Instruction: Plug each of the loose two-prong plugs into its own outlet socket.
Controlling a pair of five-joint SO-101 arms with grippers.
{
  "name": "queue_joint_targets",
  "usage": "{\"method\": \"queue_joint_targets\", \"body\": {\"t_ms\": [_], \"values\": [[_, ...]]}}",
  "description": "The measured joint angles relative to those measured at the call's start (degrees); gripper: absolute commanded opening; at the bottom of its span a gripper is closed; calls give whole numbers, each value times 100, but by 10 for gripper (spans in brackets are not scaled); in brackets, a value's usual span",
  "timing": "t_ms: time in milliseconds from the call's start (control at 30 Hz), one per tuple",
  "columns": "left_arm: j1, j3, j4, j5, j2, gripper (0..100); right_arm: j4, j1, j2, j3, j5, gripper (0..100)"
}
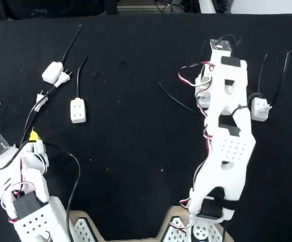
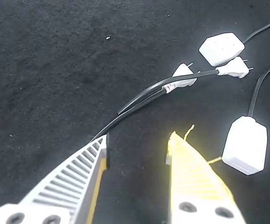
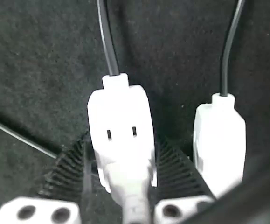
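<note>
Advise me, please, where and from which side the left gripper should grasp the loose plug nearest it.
Likely the white body of the nearer plug, pinched across its sides behind the prongs. Prongs point away and the cable trails back toward the open left gripper, so coming from above at the cable end keeps them free.

The black table [image 1: 135,151] is being lit evenly from above, and very little light is being thrown back by its cloth. Only faint, soft shadows are being cast beside the white right arm [image 1: 226,146]. In the left wrist view the white sockets [image 2: 221,48] are being washed out by glare, and the yellow finger [image 2: 190,172] of the left claw [image 2: 138,137] is being lit brightly. The socket [image 3: 121,126] being gripped by the right claw [image 3: 123,142] is being lit strongly, while the ribbed pads [image 3: 69,172] are being left in deep shade.
</note>
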Motion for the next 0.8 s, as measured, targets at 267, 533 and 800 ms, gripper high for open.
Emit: {"method": "queue_joint_targets", "body": {"t_ms": [267,533,800], "values": [[0,0,0,0,0,212,1160,0,949,-1802,88,179],[0,0,0,0,0,212,2092,0,1152,-3543,255,178],[0,0,0,0,0,212,2338,0,1064,-5037,255,178]]}}
